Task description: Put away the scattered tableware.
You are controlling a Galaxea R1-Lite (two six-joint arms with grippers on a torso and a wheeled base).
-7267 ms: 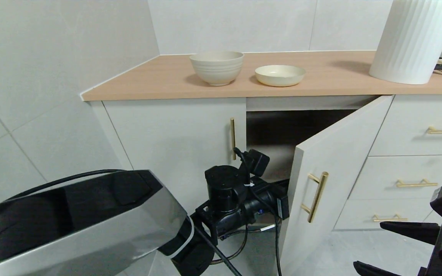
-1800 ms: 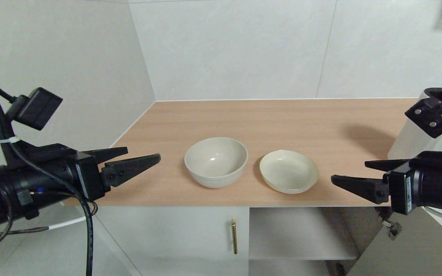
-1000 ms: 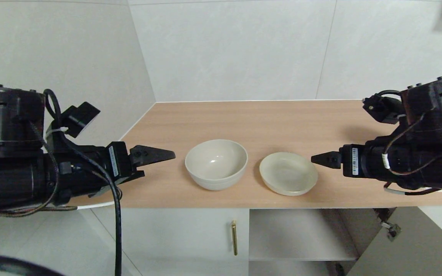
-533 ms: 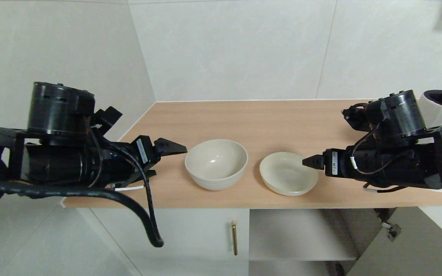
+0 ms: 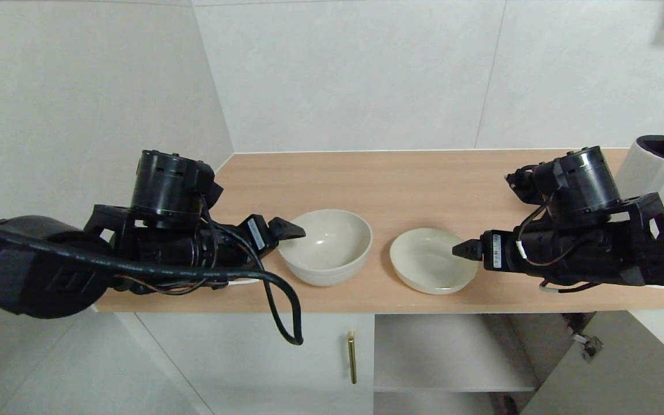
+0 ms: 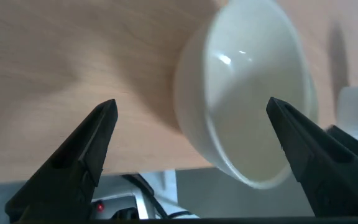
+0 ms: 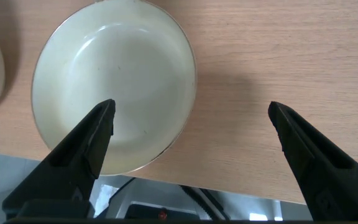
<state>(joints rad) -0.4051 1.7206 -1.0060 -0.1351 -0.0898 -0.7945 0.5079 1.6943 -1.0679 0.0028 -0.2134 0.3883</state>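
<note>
A deep cream bowl (image 5: 325,246) and a shallow cream dish (image 5: 433,258) sit side by side on the wooden countertop (image 5: 401,178), near its front edge. My left gripper (image 5: 289,235) is level with the bowl's left rim and open; in the left wrist view the bowl (image 6: 247,118) lies mostly between the spread fingers of the left gripper (image 6: 191,107). My right gripper (image 5: 463,251) is at the dish's right rim, also open. In the right wrist view the right gripper (image 7: 191,107) has one finger above the dish (image 7: 114,93) and the other over bare counter.
A tall white ribbed container (image 5: 663,167) stands at the counter's right end, behind my right arm. Tiled walls close the back and left. Below the counter, a cabinet compartment (image 5: 447,351) stands open beside a closed door with a brass handle (image 5: 351,357).
The head view has risen from cabinet level to the countertop. Over the last second the left arm moved inward towards the bowl, the right only slightly towards the dish, and both wrists turned.
</note>
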